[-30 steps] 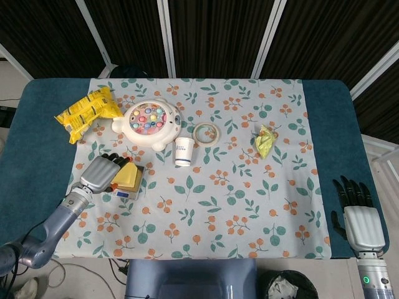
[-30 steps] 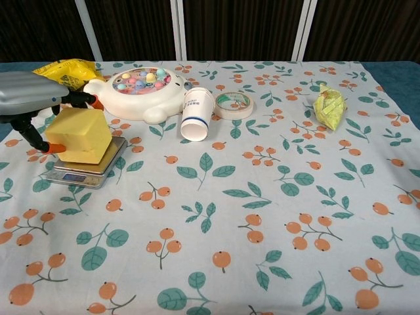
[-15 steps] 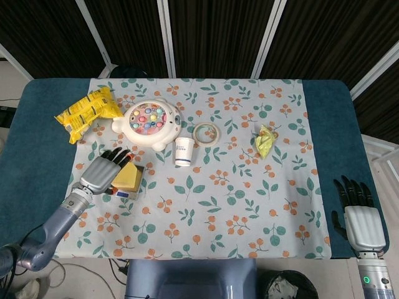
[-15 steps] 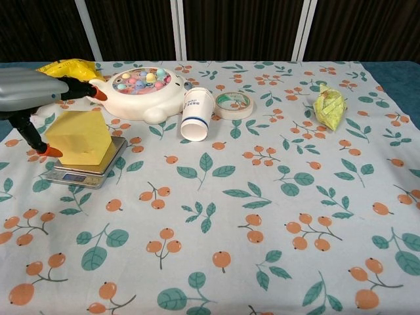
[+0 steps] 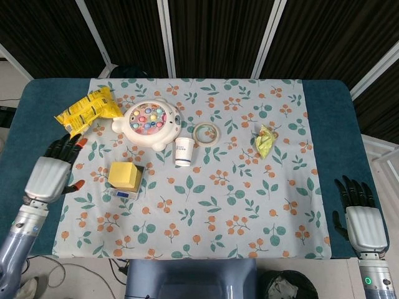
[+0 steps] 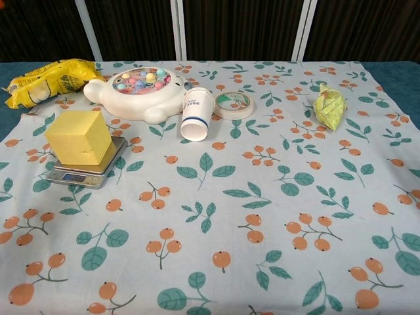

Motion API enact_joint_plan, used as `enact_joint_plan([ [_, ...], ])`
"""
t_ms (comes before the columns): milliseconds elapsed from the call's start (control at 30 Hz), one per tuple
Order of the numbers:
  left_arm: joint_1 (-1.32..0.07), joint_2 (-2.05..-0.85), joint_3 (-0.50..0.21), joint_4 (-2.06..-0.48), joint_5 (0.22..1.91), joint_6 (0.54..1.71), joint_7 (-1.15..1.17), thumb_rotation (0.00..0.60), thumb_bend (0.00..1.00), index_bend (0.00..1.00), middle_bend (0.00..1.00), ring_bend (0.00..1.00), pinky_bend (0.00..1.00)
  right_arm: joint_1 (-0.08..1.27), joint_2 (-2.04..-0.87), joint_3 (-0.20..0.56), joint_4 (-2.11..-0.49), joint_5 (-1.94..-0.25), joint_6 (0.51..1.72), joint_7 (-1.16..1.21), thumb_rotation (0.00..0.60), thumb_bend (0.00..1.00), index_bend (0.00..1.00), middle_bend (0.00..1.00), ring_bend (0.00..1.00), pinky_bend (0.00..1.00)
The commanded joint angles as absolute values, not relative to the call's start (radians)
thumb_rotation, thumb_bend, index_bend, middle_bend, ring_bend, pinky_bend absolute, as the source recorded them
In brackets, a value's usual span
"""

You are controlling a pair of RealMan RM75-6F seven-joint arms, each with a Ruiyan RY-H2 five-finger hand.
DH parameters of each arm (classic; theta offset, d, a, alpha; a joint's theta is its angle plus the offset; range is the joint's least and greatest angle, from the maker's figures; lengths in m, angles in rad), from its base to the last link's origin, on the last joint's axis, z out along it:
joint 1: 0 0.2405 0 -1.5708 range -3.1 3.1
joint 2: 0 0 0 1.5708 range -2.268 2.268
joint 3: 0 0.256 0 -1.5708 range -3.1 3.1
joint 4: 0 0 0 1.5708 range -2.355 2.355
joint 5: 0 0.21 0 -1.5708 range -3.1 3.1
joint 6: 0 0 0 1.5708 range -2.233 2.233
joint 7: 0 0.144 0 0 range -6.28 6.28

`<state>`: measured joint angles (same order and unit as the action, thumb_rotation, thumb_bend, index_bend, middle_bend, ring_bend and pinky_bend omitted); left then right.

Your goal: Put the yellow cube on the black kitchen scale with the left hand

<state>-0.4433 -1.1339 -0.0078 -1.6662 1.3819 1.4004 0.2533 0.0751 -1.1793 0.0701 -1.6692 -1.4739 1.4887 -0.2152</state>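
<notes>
The yellow cube (image 5: 124, 175) (image 6: 78, 137) sits on the black kitchen scale (image 5: 128, 189) (image 6: 84, 172) at the table's left side. My left hand (image 5: 52, 174) is well to the left of the scale, over the blue table edge, fingers spread and holding nothing; the chest view does not show it. My right hand (image 5: 359, 215) hangs open over the table's right front corner, far from everything.
A white fishing toy (image 5: 149, 123), a paper cup (image 5: 183, 152) and a tape roll (image 5: 206, 133) lie behind and right of the scale. A yellow snack bag (image 5: 87, 111) is at the far left, a green-yellow wrapper (image 5: 265, 141) at the right.
My left hand has let go of the cube and drawn back to the left, away from the scale. The cube stays on the scale. The right hand has not moved.
</notes>
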Motion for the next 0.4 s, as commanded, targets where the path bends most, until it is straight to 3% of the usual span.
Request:
enact_joint_plan([
  [33, -0.349, -1.072, 0.044, -1.646, 1.441, 1.478, 0.162, 0.600, 0.13, 0.05, 0.02, 0.00, 0.13, 0.075, -1.180, 0.069, -1.669, -1.478, 1.490, -0.217, 0.600, 0.58, 0.00, 0.00, 0.00, 0.00],
  [400, -0.245, -1.073, 0.068, -1.505, 1.474, 1.522, 0.002, 0.600, 0.13, 0.05, 0.02, 0.00, 0.12, 0.077, -1.184, 0.065, -1.661, -1.491, 1.491, -0.217, 0.600, 0.58, 0.00, 0.00, 0.00, 0.00],
])
